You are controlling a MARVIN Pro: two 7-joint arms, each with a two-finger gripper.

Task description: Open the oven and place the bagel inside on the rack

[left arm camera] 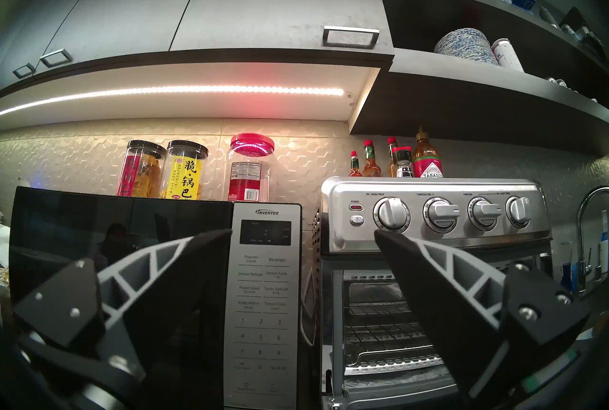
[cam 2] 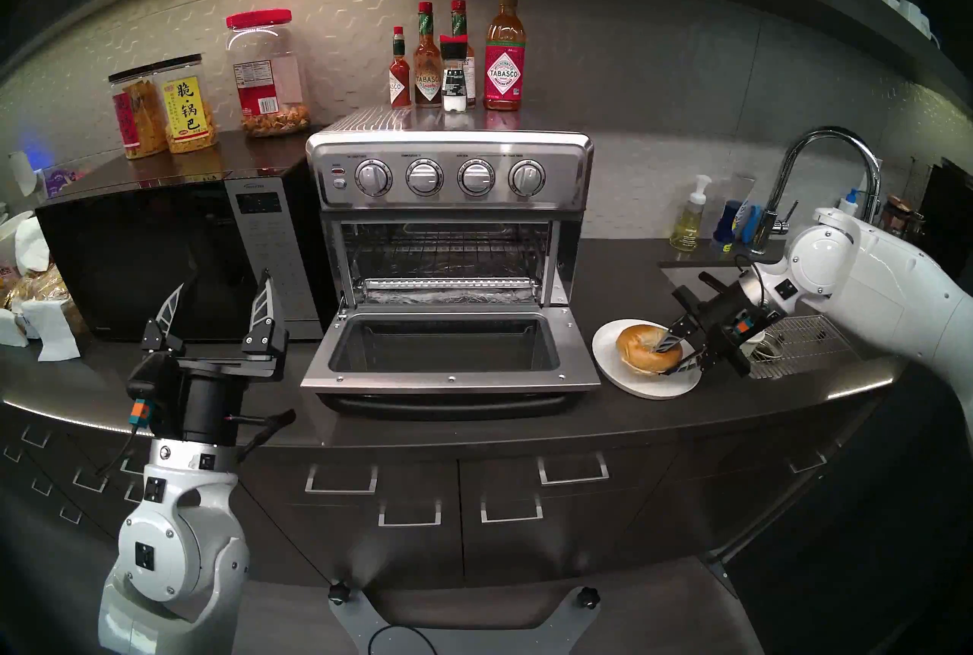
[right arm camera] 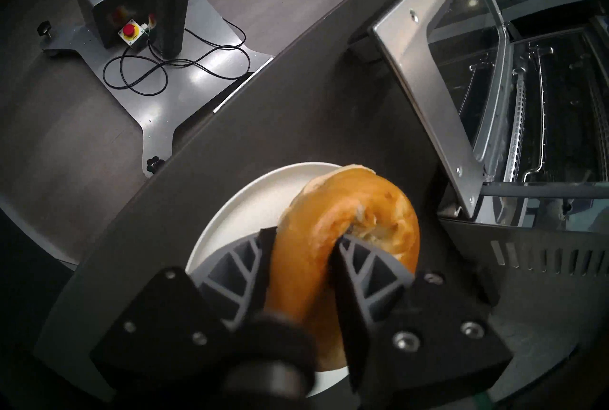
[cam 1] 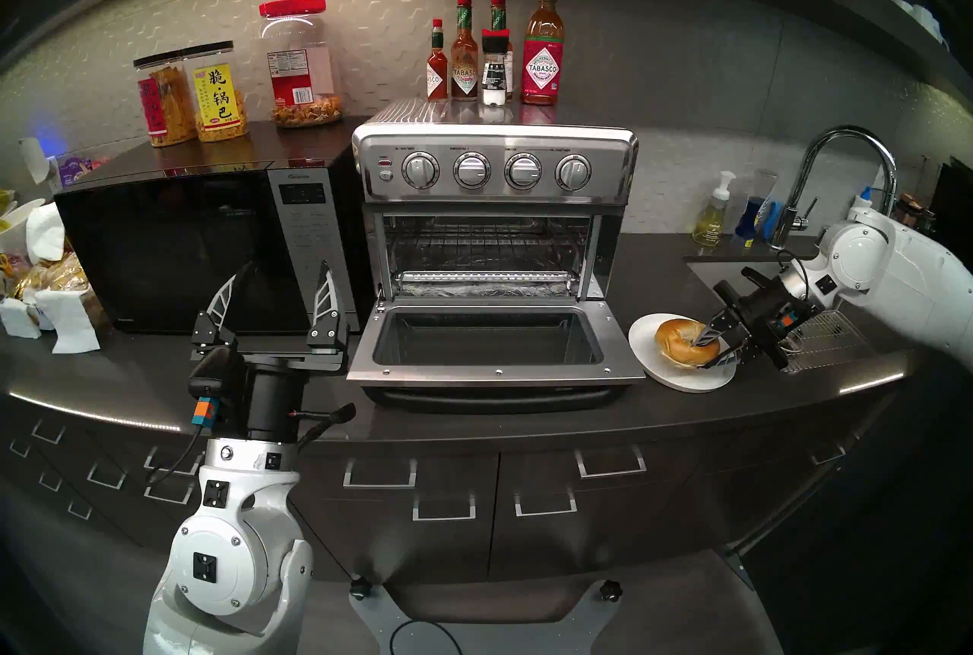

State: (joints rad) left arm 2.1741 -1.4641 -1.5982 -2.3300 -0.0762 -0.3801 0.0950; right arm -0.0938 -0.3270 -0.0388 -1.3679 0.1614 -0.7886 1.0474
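Bagel [right arm camera: 342, 218] sits clamped in the right claw [right arm camera: 304, 239]: 1 finger [right arm camera: 359, 264] pokes into the centre hole, the other finger [right arm camera: 237, 264] presses the outer edge, so the ring's near side is pinched between them. The bagel is tilted, its far side raised, and it lies over the white plate [cam 1: 646, 342] directly beneath the claw; whether its lower edge touches the plate cannot be told. Plate rests on the dark tabletop [cam 1: 526, 414]. Just beyond the claw's fingertips, to the left in the head view, the oven [cam 1: 495, 164] stands with its drop-down door [cam 1: 495, 348] fully lowered and flat, its near corner just beside the plate rim. Inside the cavity the rack [cam 1: 482, 243] spans the width, with nothing on it; below it a ridged metal strip [cam 1: 484, 277] with crinkled foil. 4 knobs run across the oven's top panel, and 5 bottles [cam 1: 495, 54] stand on its top. Farther from the right claw, past the oven, is the black microwave [cam 1: 200, 243] with 3 snack jars [cam 1: 237, 75] on it. The left claw [cam 1: 279, 291] hangs in front of the microwave, well apart from the bagel, fingers spread wide and pointing upward, holding nothing. Behind the right arm, a sink with a curved faucet [cam 1: 853, 164].
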